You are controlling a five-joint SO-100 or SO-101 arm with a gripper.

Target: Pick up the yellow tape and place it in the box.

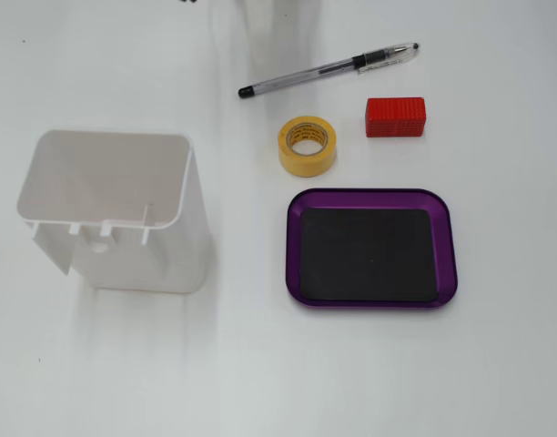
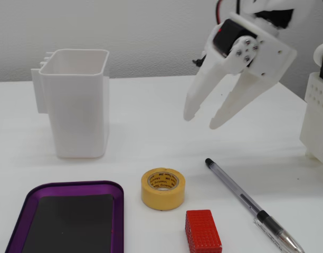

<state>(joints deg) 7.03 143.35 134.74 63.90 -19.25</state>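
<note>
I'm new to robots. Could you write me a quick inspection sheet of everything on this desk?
Surface: white table, bare between items.
Job's things: yellow tape lying flat, near the purple box, not touching; box empty.
Clutter: red block, pen, tall white container.
Pincer: pincer open, raised above the table, holding nothing.
Cables: red and black wires at the arm's top.
Surroundings: plain pale wall.

yellow tape (image 1: 307,146) (image 2: 163,188): small roll, paler printed core ring, lying flat hole-up on table, untouched | box (image 1: 371,202) (image 2: 72,187): shallow purple tray, rounded corners, black flat base, sitting flat, holding nothing | relation: tape sitting just beside box's rim, outside it, not touching
</note>
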